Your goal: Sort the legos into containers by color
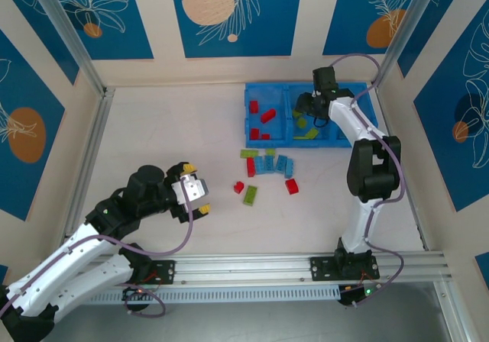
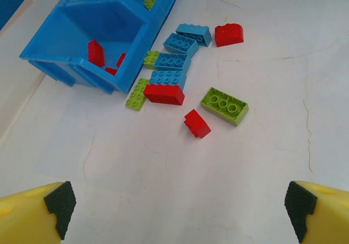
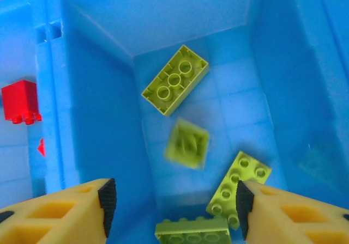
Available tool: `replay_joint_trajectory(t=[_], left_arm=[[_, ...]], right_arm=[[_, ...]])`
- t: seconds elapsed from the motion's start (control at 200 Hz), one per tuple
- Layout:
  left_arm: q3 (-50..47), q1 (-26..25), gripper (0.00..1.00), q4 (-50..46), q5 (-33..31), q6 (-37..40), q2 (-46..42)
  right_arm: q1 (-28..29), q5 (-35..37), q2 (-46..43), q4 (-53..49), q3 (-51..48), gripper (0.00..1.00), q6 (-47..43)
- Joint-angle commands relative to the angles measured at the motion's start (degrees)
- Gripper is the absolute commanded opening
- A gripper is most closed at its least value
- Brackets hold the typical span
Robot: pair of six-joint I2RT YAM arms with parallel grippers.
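The blue tray [image 1: 248,117] of containers stands at the back right. My right gripper [image 3: 175,200] hangs open over its middle container, nothing between its fingers. Below it a lime green lego [image 3: 187,143] shows blurred, loose in that container. Other green legos [image 3: 175,79] [image 3: 240,188] [image 3: 192,232] lie there too. A red lego [image 3: 20,101] sits in the left container. My left gripper [image 2: 180,208] is open above bare table, short of the loose legos: a small red one [image 2: 197,123], a green one [image 2: 224,105], a red one [image 2: 163,93] and blue ones [image 2: 180,43].
The loose legos [image 1: 267,170] cluster in front of the tray, between the two arms. The left arm [image 1: 145,193] reaches in from the lower left. Blue-and-cream walls enclose the table, and a metal rail [image 1: 306,266] runs along the near edge.
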Motion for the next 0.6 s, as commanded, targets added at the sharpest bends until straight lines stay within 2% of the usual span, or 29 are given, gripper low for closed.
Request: replay_joint_trajectory(t=[0.0,0.085,0.185,0.355,0.485,0.595], left_arm=[[-0.04,0.67,1.0,-0.19,0.09,0.54,-0.2],[0.13,0.68,1.0,-0.34,0.33,0.53,-0.11],[0.14,0.7,1.0,-0.45,0.59,0.65,-0.09],[0.32,0.67,1.0,-0.13,1.24,0.66,0.26],[0.58,0.73,1.0,-0.26,2.03,0.51,0.63],[0.85,0.71,1.0,-0.44,2.26,0.53,0.78]], right_arm=[[-0.04,-1.27,-6.64,-5.06,0.15,0.65,1.48],[0.75,-3.09,-14.9,-4.09,-7.5,0.65,4.32],[3.91,-4.09,-28.1,-0.24,-21.59,0.68,8.53],[15.63,1.29,-46.57,2.63,-42.22,0.75,14.5],[22.81,7.09,-50.51,-0.01,-49.5,0.8,15.91],[24.68,7.82,-47.33,0.75,-52.94,0.83,16.58]])
